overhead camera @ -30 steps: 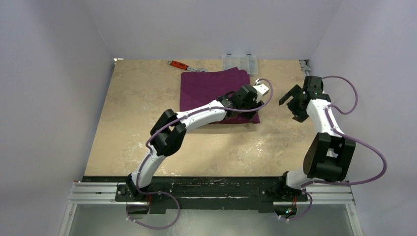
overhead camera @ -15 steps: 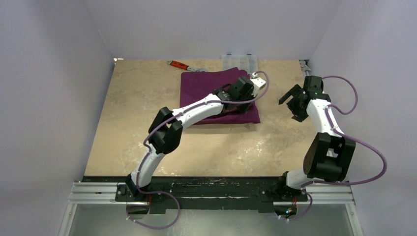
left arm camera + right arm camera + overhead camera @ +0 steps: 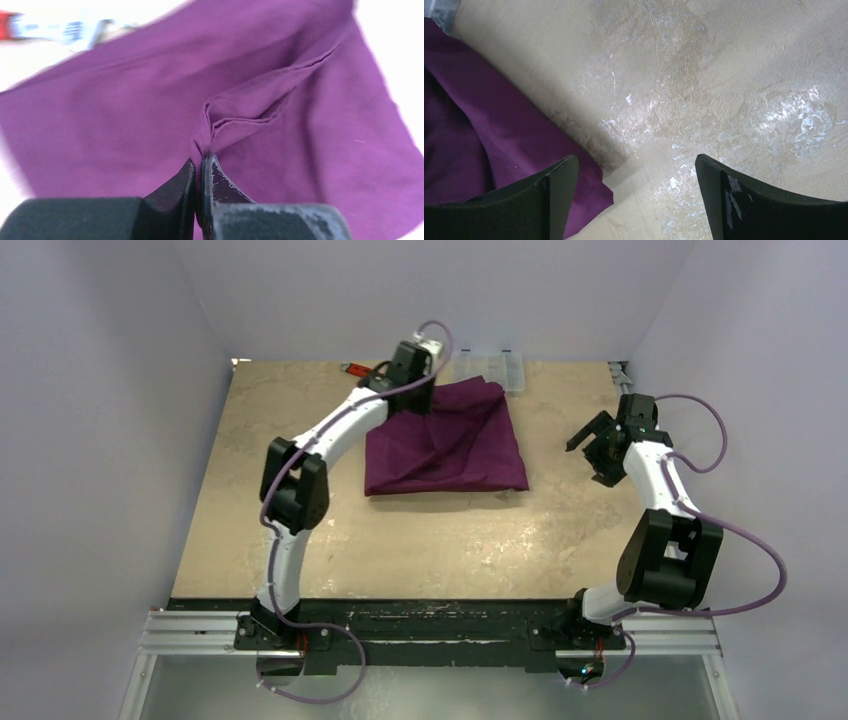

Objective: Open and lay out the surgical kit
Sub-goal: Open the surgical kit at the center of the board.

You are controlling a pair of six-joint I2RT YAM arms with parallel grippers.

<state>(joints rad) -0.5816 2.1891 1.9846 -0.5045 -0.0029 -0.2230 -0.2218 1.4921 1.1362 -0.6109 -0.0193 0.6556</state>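
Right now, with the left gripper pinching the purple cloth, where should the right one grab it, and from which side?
Its near right corner, from the right, coming in low. The purple cloth lies flat there, with a free edge facing the open right gripper. That spot is well away from the fold that the left gripper pinches, so pulling apart should probably spread it.

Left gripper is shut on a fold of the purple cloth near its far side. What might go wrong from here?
1. The left gripper pinches only a thin fold of the purple cloth; a pull may slip free or drag the whole cloth instead of unfolding it.
2. The red-handled wrench and clear box lie close to the cloth's far edge; a swung flap could knock them.
3. The right gripper hangs open beside the cloth, pinning nothing down.
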